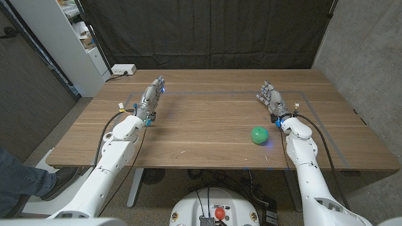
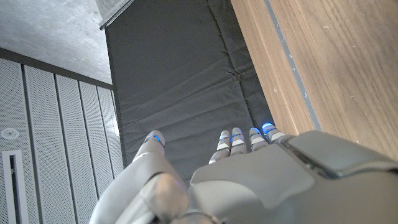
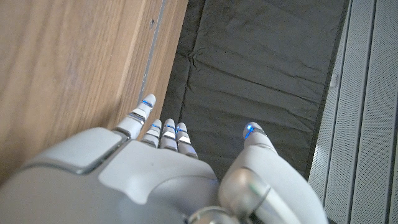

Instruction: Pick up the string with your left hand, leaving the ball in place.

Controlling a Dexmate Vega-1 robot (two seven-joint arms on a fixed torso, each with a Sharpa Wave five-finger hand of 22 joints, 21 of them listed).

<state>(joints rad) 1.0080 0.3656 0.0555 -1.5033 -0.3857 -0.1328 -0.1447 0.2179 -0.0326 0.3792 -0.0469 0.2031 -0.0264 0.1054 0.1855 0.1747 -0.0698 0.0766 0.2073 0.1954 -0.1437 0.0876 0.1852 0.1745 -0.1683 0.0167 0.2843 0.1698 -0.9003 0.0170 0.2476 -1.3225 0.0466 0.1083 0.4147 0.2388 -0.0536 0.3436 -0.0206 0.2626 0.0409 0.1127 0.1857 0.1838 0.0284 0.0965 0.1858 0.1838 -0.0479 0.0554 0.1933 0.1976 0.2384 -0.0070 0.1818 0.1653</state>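
Left hand (image 1: 152, 94) open, empty, fingers extended

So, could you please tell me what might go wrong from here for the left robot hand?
1. Any string is too fine to make out on the table, so the left robot hand could well grasp in the wrong spot.
2. The ball lies across the table, nearer the right robot hand. A long reach over there might nudge it, and it would probably roll.
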